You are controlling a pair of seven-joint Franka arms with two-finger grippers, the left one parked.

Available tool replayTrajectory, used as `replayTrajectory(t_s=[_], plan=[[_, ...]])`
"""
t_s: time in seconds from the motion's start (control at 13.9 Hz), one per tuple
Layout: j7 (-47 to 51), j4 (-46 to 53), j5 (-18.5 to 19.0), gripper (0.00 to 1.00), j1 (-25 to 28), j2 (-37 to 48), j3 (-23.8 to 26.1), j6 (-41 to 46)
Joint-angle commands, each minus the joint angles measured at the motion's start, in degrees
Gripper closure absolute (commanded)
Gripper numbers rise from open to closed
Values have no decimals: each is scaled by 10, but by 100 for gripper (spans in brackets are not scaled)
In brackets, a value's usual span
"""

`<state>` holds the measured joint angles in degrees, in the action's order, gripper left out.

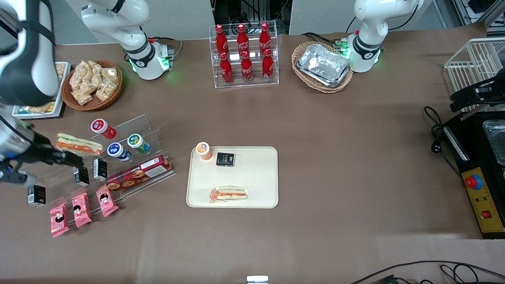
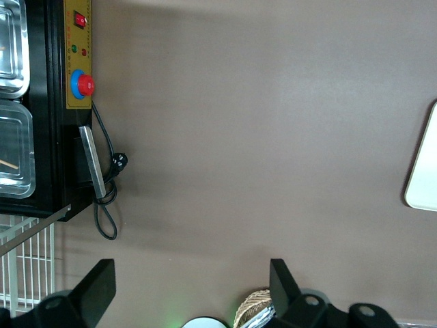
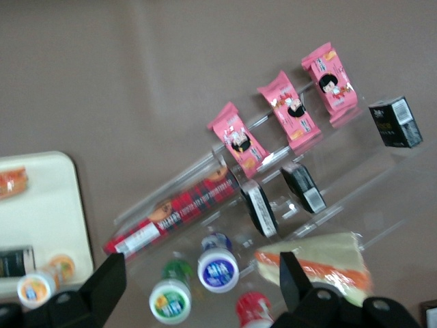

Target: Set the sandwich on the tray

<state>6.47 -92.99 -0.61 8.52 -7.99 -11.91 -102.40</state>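
Note:
The long slim clear-wrapped sandwich [image 1: 229,194], with red and green stripes, lies on the cream tray [image 1: 256,177], on the part nearest the front camera. An end of it shows in the right wrist view [image 3: 12,183], on the tray [image 3: 51,212]. My right gripper [image 1: 74,161] hovers over the clear acrylic shelf toward the working arm's end of the table, well away from the tray. In the wrist view the gripper [image 3: 201,275] is open and empty above the bottle caps. The tray's edge also shows in the left wrist view [image 2: 423,171].
An orange-capped cup [image 1: 204,150] and a small black box [image 1: 225,159] also sit on the tray. The acrylic shelf [image 1: 134,130] holds a longer orange-layered sandwich [image 1: 78,144], capped bottles [image 1: 118,151], black boxes, a biscuit pack [image 1: 139,173] and pink snack packs [image 1: 82,209]. A cola rack [image 1: 244,55] and baskets stand farther from the front camera.

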Motion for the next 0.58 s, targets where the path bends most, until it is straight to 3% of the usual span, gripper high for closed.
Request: replayTrajectory(t_s=[0.0,0.5], plan=[[-55,-67,-6,0,-21,93,8,43],[-48,-69,-5,0,-18,122,9,66]])
